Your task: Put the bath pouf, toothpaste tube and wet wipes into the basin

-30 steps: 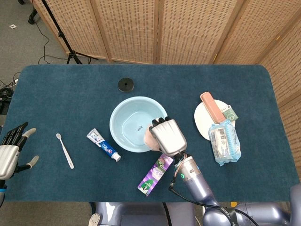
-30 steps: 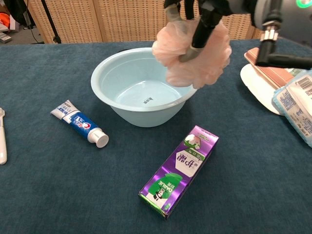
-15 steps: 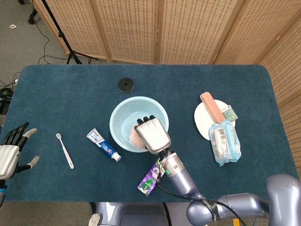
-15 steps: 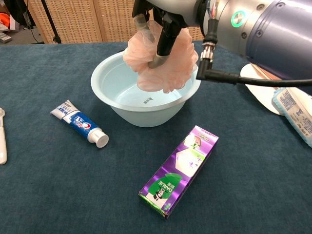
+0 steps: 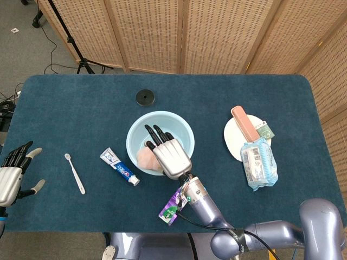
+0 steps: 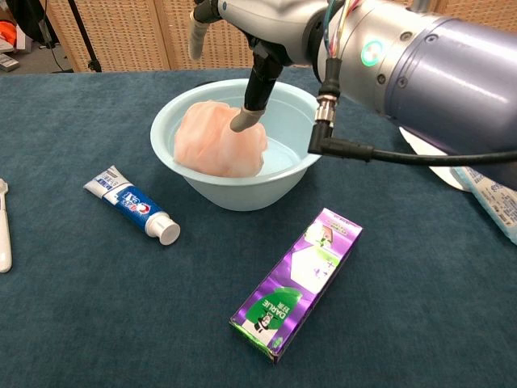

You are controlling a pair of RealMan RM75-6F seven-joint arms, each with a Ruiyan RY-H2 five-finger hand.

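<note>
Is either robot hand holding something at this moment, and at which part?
Nothing is held. The right hand is spread open above the pink mesh bath pouf, which lies in the light blue plastic basin. The left hand is open.

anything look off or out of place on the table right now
Nothing stands out. The bath pouf lies inside the basin, the right hand open above it. The toothpaste tube and purple box lie flat on the table; nothing is spilled.
</note>
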